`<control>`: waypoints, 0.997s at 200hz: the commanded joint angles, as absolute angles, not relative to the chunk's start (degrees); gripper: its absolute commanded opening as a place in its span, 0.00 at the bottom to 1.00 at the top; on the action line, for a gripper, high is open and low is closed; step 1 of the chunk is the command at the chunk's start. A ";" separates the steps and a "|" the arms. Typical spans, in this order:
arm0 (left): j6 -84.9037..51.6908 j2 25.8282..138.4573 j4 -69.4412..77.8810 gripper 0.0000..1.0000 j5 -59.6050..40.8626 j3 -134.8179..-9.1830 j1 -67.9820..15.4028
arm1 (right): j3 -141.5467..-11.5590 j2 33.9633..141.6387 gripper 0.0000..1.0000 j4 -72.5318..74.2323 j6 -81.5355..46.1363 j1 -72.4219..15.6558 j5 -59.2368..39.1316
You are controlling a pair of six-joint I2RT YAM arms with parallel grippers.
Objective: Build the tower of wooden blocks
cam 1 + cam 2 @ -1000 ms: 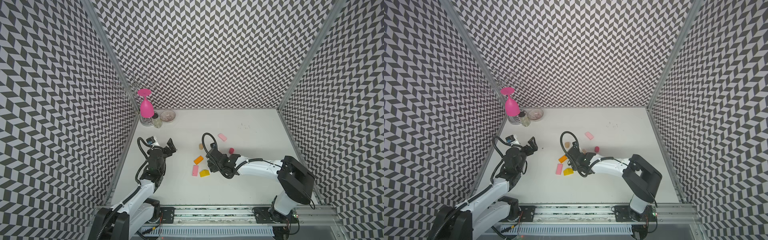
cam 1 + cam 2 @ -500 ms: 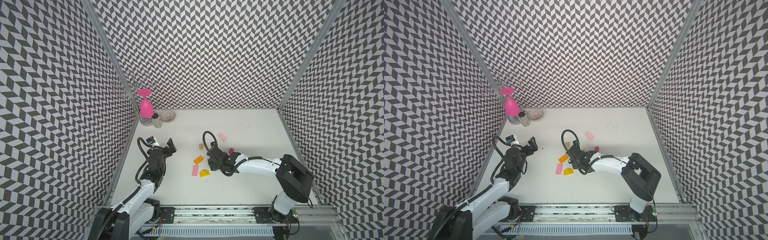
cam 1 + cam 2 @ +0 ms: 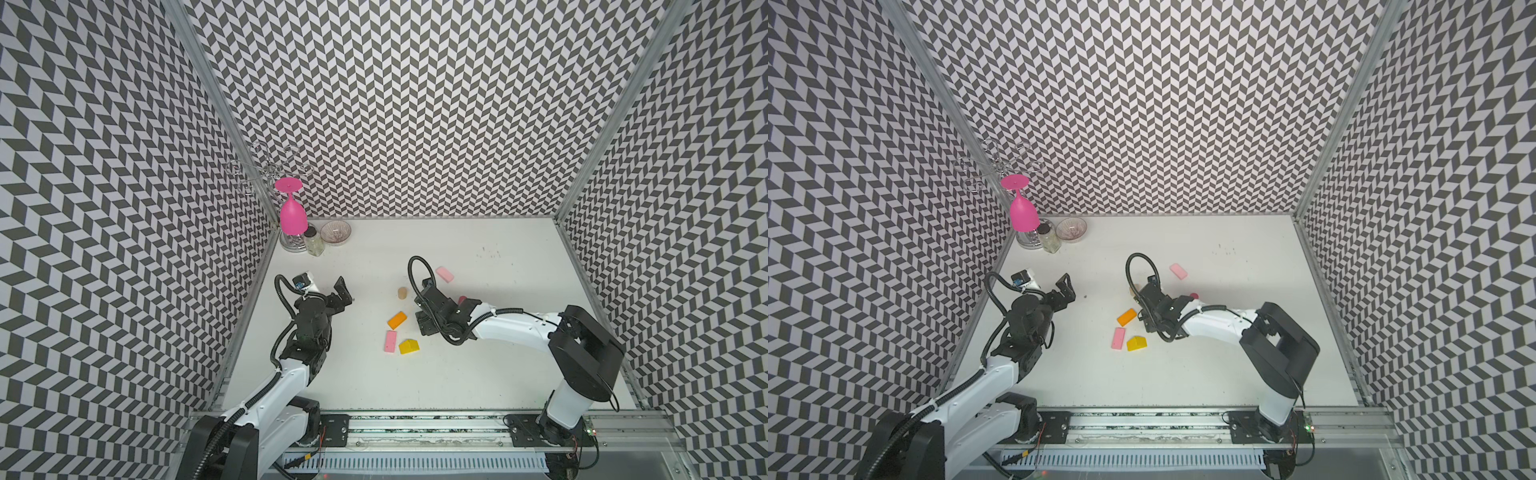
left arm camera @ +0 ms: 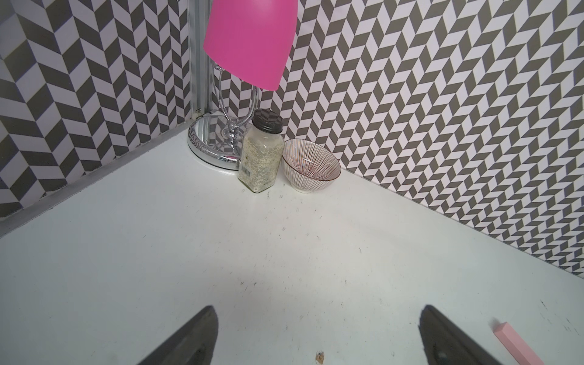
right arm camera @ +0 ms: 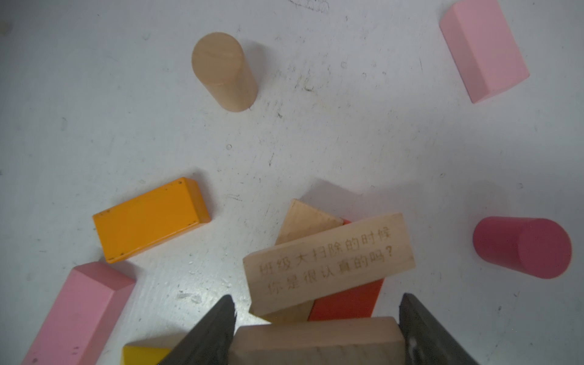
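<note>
In the right wrist view my right gripper (image 5: 316,328) is shut on a tan block (image 5: 316,343), a jaw on each end. Just ahead of it lies the tower, a low stack: an engraved tan bar (image 5: 328,262) across a tan block (image 5: 303,221) and a red-orange block (image 5: 347,300). In both top views the gripper (image 3: 424,322) (image 3: 1148,320) hides this stack. Loose around it lie an orange block (image 3: 397,320), a pink bar (image 3: 390,341), a yellow house-shaped block (image 3: 409,346), a tan cylinder (image 3: 402,293), a pink block (image 3: 444,274) and a red cylinder (image 5: 521,246). My left gripper (image 3: 338,297) (image 4: 319,335) stands open and empty.
In the back left corner stand a chrome rack (image 4: 205,139) with a pink goblet (image 3: 293,214) hung upside down, a spice jar (image 4: 260,151) and a striped bowl (image 4: 311,166). Patterned walls close in the table (image 3: 457,374) on three sides.
My right gripper has edged slightly toward the back with the tan block still in it. The left arm has not moved.
</note>
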State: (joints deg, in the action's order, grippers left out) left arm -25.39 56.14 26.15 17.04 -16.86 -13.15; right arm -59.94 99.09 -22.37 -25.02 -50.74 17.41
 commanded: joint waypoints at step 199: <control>-25.57 55.64 27.86 1.00 17.14 -16.44 -13.45 | -64.07 103.01 0.85 -23.10 -28.28 -48.01 18.63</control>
